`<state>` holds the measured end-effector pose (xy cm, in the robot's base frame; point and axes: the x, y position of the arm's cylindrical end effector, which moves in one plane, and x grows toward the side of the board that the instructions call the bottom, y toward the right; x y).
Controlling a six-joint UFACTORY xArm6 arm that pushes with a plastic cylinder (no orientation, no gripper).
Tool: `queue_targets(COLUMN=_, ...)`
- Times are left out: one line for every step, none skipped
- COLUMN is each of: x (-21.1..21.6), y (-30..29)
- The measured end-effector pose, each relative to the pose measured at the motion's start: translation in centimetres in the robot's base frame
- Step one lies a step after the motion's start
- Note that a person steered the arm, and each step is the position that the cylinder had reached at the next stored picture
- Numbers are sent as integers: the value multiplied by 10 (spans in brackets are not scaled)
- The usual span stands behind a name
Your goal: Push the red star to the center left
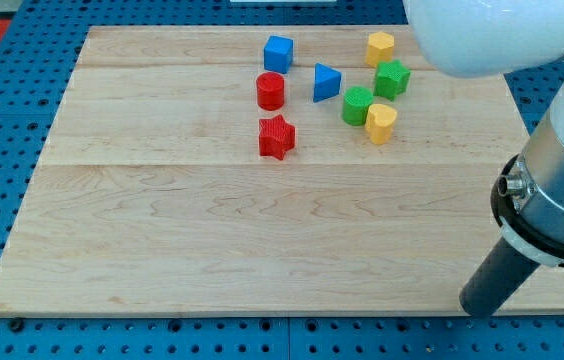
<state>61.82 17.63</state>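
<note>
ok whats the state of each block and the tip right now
red star: flat on board, apart from others
red cylinder: upright, close to blue cube
blue cube: close to red cylinder
blue triangle: alone
green blocks: close together
yellow blocks: lower one beside a green block
my tip: bottom right, far from blocks

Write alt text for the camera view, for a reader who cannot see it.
A red star sits on a wooden board, just below a red cylinder and left of a cluster of blue, green and yellow blocks near the view's top. My tip rests at the board's bottom right edge, far from every block.
</note>
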Motion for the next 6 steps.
queue_targets(x=0, y=0)
queue_targets(x=-16, y=10)
queue_targets(x=-87, y=11)
queue_targets(x=-144, y=-49)
queue_targets(x=-196, y=-117)
queue_targets(x=-225, y=-204)
